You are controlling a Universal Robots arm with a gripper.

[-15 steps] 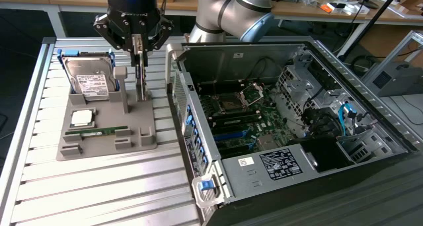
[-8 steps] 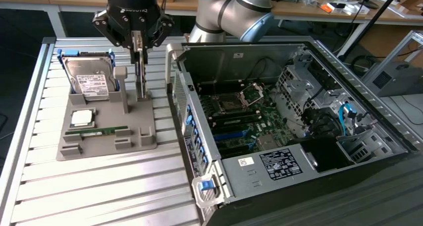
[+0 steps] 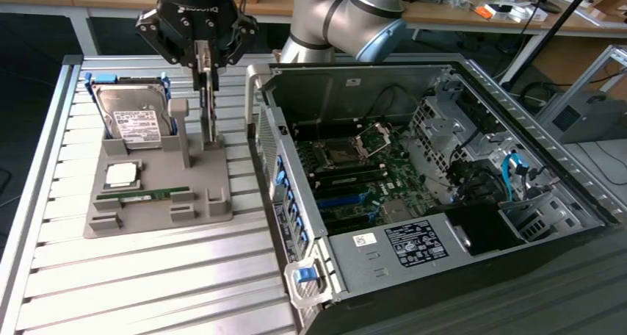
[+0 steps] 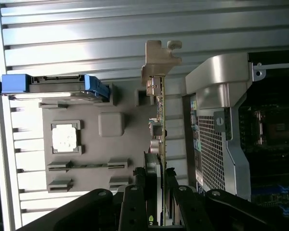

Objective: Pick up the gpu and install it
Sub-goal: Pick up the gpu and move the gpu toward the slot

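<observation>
- While the gpu (image 3: 207, 103) stands upright on edge in the grey holder (image 3: 157, 210) on the worktop (image 3: 147, 276), the jaws are closed on its upper edge.
- Judgement: the pick-up is in hand; the card should be kept vertical and square in the grip, without twist.
- The open computer case (image 3: 343, 269) sits just beside the holder; its near wall warrants clearance.

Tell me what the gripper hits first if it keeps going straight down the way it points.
The gripper clamps the thin dark upright gpu card; straight down, that card would press into the grey plastic holder tray first, though the gap is unclear.
</observation>
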